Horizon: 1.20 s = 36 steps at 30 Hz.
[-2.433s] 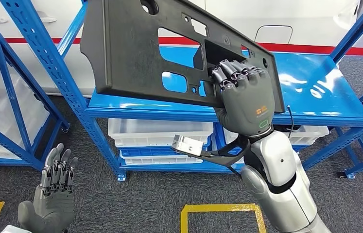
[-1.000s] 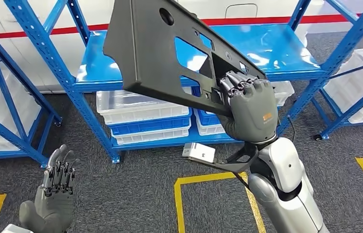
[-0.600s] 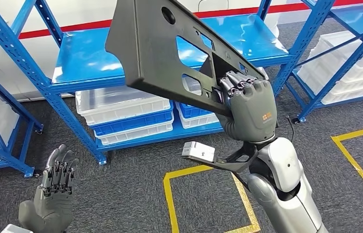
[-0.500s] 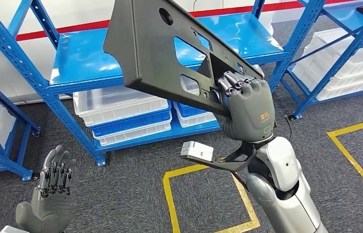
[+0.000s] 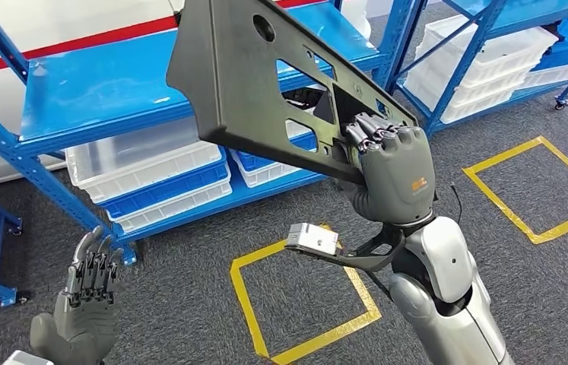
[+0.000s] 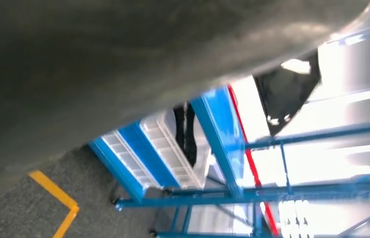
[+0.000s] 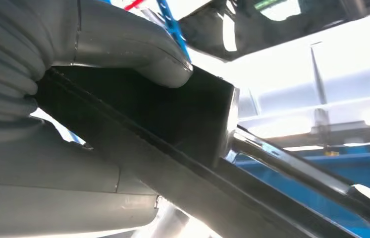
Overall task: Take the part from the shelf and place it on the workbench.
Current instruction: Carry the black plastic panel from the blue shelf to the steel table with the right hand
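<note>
Part: large dark grey moulded plastic panel with cut-out windows (image 5: 250, 84), held up in the air at 12 o'clock of the head view, tilted, its long lower edge running down toward 3 o'clock; clear of the shelf deck behind it
Right hand: grey many-fingered right hand (image 5: 391, 171) grips the panel at its lower right end, fingers hooked over the edge of a cut-out, thumb pressed on the other face; in the right wrist view the thumb (image 7: 128, 47) lies on the panel's black edge (image 7: 173, 129)
Left hand: grey left hand (image 5: 83, 312) low at 7 o'clock, holds nothing, fingers upright and slightly apart, well apart from the panel
Shelf: blue steel rack with a glossy blue deck (image 5: 90, 87) behind the panel, from 9 to 12 o'clock; its front edge slants across the view
Bins: white and blue plastic crates (image 5: 151, 179) stacked under the deck
Second rack: blue frame with white crates (image 5: 486, 65) at 2 o'clock
Floor: dark grey carpet, yellow tape square (image 5: 303, 304) at 6 o'clock beneath the right forearm, another (image 5: 539, 186) at 3 o'clock
Open room: bare carpet between the two tape squares and around the left hand
</note>
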Available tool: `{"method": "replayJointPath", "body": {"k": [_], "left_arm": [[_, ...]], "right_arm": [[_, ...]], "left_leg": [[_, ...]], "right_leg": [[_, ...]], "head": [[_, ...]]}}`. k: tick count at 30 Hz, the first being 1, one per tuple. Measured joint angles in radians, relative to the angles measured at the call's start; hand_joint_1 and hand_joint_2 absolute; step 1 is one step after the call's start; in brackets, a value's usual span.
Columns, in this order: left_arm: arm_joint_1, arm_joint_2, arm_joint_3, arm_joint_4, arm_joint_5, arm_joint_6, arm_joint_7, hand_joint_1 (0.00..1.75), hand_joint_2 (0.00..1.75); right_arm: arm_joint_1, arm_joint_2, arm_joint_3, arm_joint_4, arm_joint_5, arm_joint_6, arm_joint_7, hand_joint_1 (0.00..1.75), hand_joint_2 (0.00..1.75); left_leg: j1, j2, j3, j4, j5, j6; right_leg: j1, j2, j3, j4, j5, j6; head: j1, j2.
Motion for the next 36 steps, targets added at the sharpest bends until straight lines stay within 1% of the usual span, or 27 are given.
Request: {"method": "replayJointPath", "body": {"k": [1,2,4,5,6,7,8,9,11,13,15,16,17,19,21,22,23,24,25,26,27,28,30,31,33,34,36], "left_arm": [[0.001,0.0,0.0,0.0,0.0,0.0,0.0,0.0,0.0],[0.002,0.0,0.001,0.0,0.0,-0.002,-0.001,0.0,0.0],[0.007,0.0,0.003,0.0,0.0,-0.008,-0.002,0.0,0.0],[0.01,0.0,0.004,0.001,0.0,-0.012,-0.002,0.0,0.0],[0.011,0.0,0.004,0.001,0.0,-0.014,-0.002,0.0,0.0],[0.012,0.0,0.005,0.001,0.0,-0.015,-0.002,0.0,0.0],[0.012,0.0,0.005,0.002,0.0,-0.015,-0.002,0.0,0.0],[0.013,0.0,0.006,0.002,0.0,-0.016,-0.002,0.0,0.0],[0.013,-0.001,0.008,0.002,0.0,-0.017,-0.002,0.0,0.0],[0.014,-0.003,0.009,0.002,0.0,-0.018,-0.002,0.0,0.0],[0.014,-0.005,0.01,0.002,0.0,-0.021,-0.001,0.0,0.0],[0.013,-0.006,0.01,0.002,0.0,-0.023,-0.001,0.0,0.0],[0.013,-0.007,0.01,0.002,0.0,-0.025,0.0,0.0,0.0],[0.013,-0.01,0.011,0.002,0.0,-0.027,0.002,0.0,0.0],[0.014,-0.011,0.012,0.003,0.0,-0.029,0.004,0.0,0.0],[0.014,-0.011,0.012,0.004,0.0,-0.029,0.004,0.0,0.0],[0.015,-0.012,0.012,0.006,-0.001,-0.03,0.004,0.0,0.0],[0.015,-0.012,0.012,0.007,-0.003,-0.03,0.004,0.0,0.0],[0.016,-0.013,0.012,0.007,-0.01,-0.03,0.002,0.0,0.0],[0.018,-0.014,0.012,0.007,-0.02,-0.031,-0.001,0.0,0.0],[0.02,-0.015,0.012,0.007,-0.03,-0.033,-0.004,0.0,0.0],[0.022,-0.016,0.013,0.006,-0.039,-0.036,-0.006,0.0,0.0],[0.027,-0.017,0.013,0.006,-0.05,-0.045,-0.008,0.0,0.0],[0.029,-0.017,0.013,0.006,-0.053,-0.049,-0.008,0.0,0.0],[0.033,-0.017,0.013,0.006,-0.056,-0.051,-0.007,0.0,0.0],[0.035,-0.017,0.013,0.006,-0.056,-0.051,-0.007,0.0,0.0],[0.039,-0.017,0.014,0.005,-0.057,-0.051,-0.007,0.0,0.0]], "right_arm": [[0.003,-0.001,-0.002,0.0,0.001,-0.001,0.0,1.75,1.75],[0.006,-0.001,-0.003,0.0,0.002,-0.002,0.0,1.75,1.75],[0.013,-0.001,-0.007,0.0,0.007,-0.005,0.001,1.75,1.75],[0.018,-0.001,-0.01,-0.001,0.01,-0.007,0.002,1.75,1.75],[0.025,-0.002,-0.013,-0.002,0.012,-0.008,0.003,1.75,1.75],[0.033,-0.003,-0.017,-0.003,0.013,-0.01,0.003,1.75,1.75],[0.041,-0.004,-0.021,-0.005,0.015,-0.01,0.003,1.75,1.75],[0.046,-0.005,-0.025,-0.008,0.016,-0.011,0.004,1.75,1.75],[0.051,-0.007,-0.033,-0.015,0.02,-0.014,0.005,1.75,1.75],[0.057,-0.008,-0.041,-0.021,0.022,-0.019,0.006,1.75,1.75],[0.069,-0.011,-0.05,-0.029,0.023,-0.022,0.006,1.75,1.75],[0.075,-0.013,-0.056,-0.034,0.024,-0.024,0.006,1.75,1.75],[0.079,-0.015,-0.061,-0.039,0.024,-0.026,0.006,1.75,1.75],[0.085,-0.018,-0.071,-0.045,0.025,-0.032,0.006,1.75,1.75],[0.094,-0.02,-0.077,-0.047,0.028,-0.034,0.007,1.75,1.75],[0.101,-0.022,-0.082,-0.048,0.031,-0.035,0.008,1.75,1.75],[0.107,-0.023,-0.086,-0.05,0.034,-0.037,0.009,1.75,1.75],[0.113,-0.024,-0.09,-0.053,0.039,-0.038,0.009,1.75,1.75],[0.117,-0.025,-0.094,-0.058,0.044,-0.039,0.009,1.75,1.75],[0.12,-0.025,-0.096,-0.064,0.051,-0.037,0.009,1.75,1.75],[0.122,-0.025,-0.098,-0.07,0.058,-0.033,0.01,1.75,1.75],[0.123,-0.026,-0.098,-0.075,0.064,-0.026,0.012,1.75,1.75],[0.123,-0.029,-0.098,-0.081,0.072,-0.014,0.017,1.75,1.75],[0.122,-0.03,-0.098,-0.083,0.074,-0.01,0.018,1.75,1.75],[0.116,-0.031,-0.098,-0.088,0.076,-0.006,0.02,1.75,1.75],[0.113,-0.031,-0.097,-0.09,0.077,-0.004,0.02,1.75,1.75],[0.11,-0.03,-0.097,-0.09,0.077,-0.001,0.02,1.75,1.75]], "left_leg": [[0.003,-0.014,-0.004,0.009,-0.013,-0.004],[0.006,-0.038,-0.014,0.036,-0.04,-0.007],[0.005,-0.092,-0.05,0.147,-0.127,-0.006],[0.003,-0.105,-0.071,0.214,-0.164,-0.004],[0.001,-0.11,-0.084,0.263,-0.185,-0.002],[0.0,-0.113,-0.079,0.277,-0.184,0.002],[-0.001,-0.116,-0.058,0.255,-0.166,0.008],[-0.001,-0.124,-0.022,0.203,-0.138,0.014],[-0.001,-0.169,0.052,0.082,-0.1,0.026],[-0.004,-0.2,0.083,0.027,-0.096,0.03],[-0.007,-0.179,0.083,0.014,-0.088,0.034],[-0.007,-0.163,0.082,0.008,-0.082,0.038],[-0.005,-0.147,0.08,0.002,-0.076,0.043],[-0.004,-0.115,0.07,-0.004,-0.066,0.052],[-0.003,-0.083,0.058,-0.004,-0.059,0.054],[-0.003,-0.068,0.053,-0.004,-0.056,0.053],[-0.001,-0.053,0.05,-0.004,-0.054,0.051],[0.001,-0.04,0.048,-0.003,-0.052,0.048],[0.002,-0.029,0.047,-0.003,-0.05,0.045],[0.0,-0.018,0.046,-0.003,-0.049,0.04],[-0.003,-0.009,0.045,-0.003,-0.046,0.034],[-0.006,-0.001,0.044,-0.003,-0.043,0.028],[-0.009,0.012,0.042,-0.003,-0.037,0.015],[-0.007,0.002,0.038,0.002,-0.045,0.01],[-0.002,-0.049,0.018,0.058,-0.1,0.005],[-0.001,-0.081,-0.001,0.116,-0.145,0.005],[-0.002,-0.11,-0.041,0.243,-0.216,0.008]], "right_leg": [[-0.002,0.01,-0.006,0.001,0.005,-0.01],[-0.004,0.019,-0.012,0.0,0.012,-0.021],[-0.002,0.038,-0.025,0.0,0.024,-0.041],[0.002,0.048,-0.032,0.001,0.029,-0.048],[0.007,0.059,-0.038,0.002,0.033,-0.053],[0.011,0.071,-0.044,0.004,0.037,-0.056],[0.014,0.084,-0.05,0.006,0.04,-0.056],[0.017,0.097,-0.054,0.01,0.042,-0.056],[0.017,0.121,-0.066,0.018,0.047,-0.051],[0.011,0.143,-0.078,0.021,0.056,-0.037],[0.007,0.163,-0.089,0.02,0.065,-0.02],[0.009,0.154,-0.098,0.025,0.062,-0.015],[0.012,0.131,-0.112,0.046,0.047,-0.012],[0.014,0.071,-0.16,0.146,-0.01,-0.014],[0.006,0.049,-0.204,0.27,-0.061,-0.009],[0.001,0.045,-0.207,0.295,-0.066,0.0],[-0.004,0.04,-0.189,0.282,-0.059,0.012],[-0.008,0.032,-0.15,0.229,-0.039,0.026],[-0.011,0.013,-0.1,0.152,-0.019,0.037],[-0.008,-0.005,-0.054,0.081,-0.002,0.041],[-0.004,-0.02,-0.025,0.031,0.01,0.037],[0.002,-0.028,-0.013,0.005,0.014,0.03],[0.007,-0.014,-0.022,0.002,0.021,0.01],[0.004,-0.005,-0.027,0.001,0.025,0.001],[-0.002,0.013,-0.039,-0.002,0.037,-0.023],[-0.002,0.022,-0.045,-0.002,0.043,-0.034],[0.004,0.043,-0.06,-0.001,0.054,-0.049]], "head": [[-0.002,0.0],[-0.004,0.0],[-0.008,0.0],[-0.009,0.0],[-0.01,0.0],[-0.009,0.0],[-0.009,0.0],[-0.009,0.0],[-0.008,0.0],[-0.009,0.0],[-0.011,0.0],[-0.01,0.0],[-0.005,0.0],[0.003,0.0],[0.007,0.0],[0.008,0.0],[0.009,0.0],[0.009,0.0],[0.009,0.0],[0.01,0.0],[0.01,0.0],[0.01,0.0],[0.009,0.0],[0.008,0.0],[0.006,0.0],[0.003,0.0],[0.001,0.0]]}}
